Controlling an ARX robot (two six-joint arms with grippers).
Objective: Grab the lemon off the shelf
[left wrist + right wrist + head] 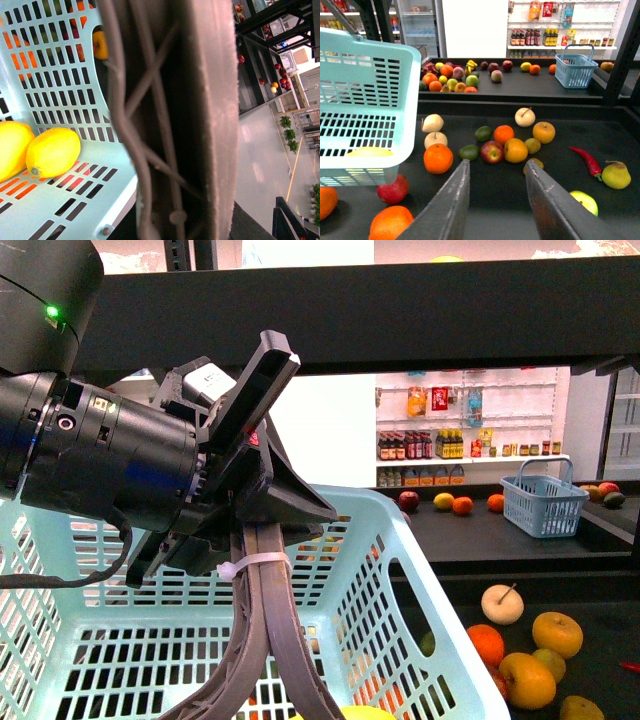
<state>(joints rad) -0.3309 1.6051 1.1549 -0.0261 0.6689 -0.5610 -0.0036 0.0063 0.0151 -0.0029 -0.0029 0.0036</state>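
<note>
The right pincer [497, 200] hangs wide and empty over the shelf [530, 90]; the left pincer [262, 570] is clamped on the handle of the pale blue basket [420, 570], held above the deck. No lemon shows among the loose fruit ahead of the right pincer. Two lemons [52, 151] lie in the basket, below the left pincer. Keeping the basket level looks wise; any further lemon must be found among oranges [438, 158] and golden fruit before reaching.

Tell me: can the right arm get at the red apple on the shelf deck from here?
Probably yes. The right gripper hangs with jaws open just short of the red apple, nothing between them; the orange and the yellow-orange fruit crowd it.
</note>
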